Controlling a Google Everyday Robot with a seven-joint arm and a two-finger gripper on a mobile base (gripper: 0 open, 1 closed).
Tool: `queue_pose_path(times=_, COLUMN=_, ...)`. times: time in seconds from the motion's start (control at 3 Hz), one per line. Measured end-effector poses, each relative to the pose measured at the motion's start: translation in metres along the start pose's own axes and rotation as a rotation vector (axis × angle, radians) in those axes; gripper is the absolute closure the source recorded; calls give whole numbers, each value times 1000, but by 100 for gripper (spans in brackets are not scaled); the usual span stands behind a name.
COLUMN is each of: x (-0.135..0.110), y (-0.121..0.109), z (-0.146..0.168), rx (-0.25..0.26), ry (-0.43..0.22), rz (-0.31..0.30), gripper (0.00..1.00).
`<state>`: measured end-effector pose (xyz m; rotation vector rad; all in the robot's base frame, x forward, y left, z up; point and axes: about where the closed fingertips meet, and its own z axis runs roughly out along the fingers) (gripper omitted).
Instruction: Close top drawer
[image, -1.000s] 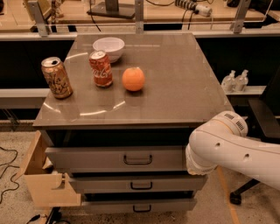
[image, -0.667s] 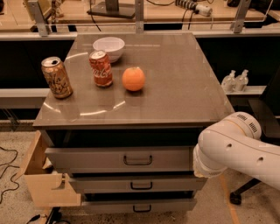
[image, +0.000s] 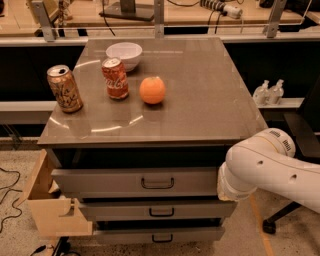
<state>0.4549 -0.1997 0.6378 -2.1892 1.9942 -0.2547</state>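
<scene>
One white robot arm (image: 272, 167) comes in from the right, bent at the elbow, and its end sits low against the right end of the top drawer (image: 115, 183). The hand (image: 224, 188) is down there just beside that corner of the drawer front, mostly tucked behind the arm's own bulk, and I can't tell whether it is clenched or released. There are three grey drawers in the stack under the desk (image: 200, 100). The top drawer is the tallest, with one dark bar handle (image: 157, 183) at its centre. Its front stands forward of the two below, and there's a dark gap behind it under the desk top, so it's not fully home. The middle drawer (image: 150, 210) and the bottom drawer (image: 155, 235) each carry one smaller handle. Up on the desk I count four things, all towards the back left. There are two cans, a gold can (image: 65, 88) near the left edge and a red cola can (image: 115, 78) to its right, both upright and apart from each other. One white bowl (image: 124, 54) sits just behind the red can. One orange (image: 152, 90) sits just right of it, not touching. At floor level on the left, one open cardboard box (image: 47, 205) is pressed up beside the drawers. Off to the right, two small clear bottles (image: 268, 92) stand side by side on a low ledge.
</scene>
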Motion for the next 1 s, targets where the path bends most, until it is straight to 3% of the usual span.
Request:
queue_pose_path(times=0.67, x=-7, y=-22, z=19, rx=24, ry=-42, rz=-17, gripper=100)
queue_pose_path(times=1.0, x=-7, y=-22, z=18, rx=24, ry=-42, rz=-17, gripper=100)
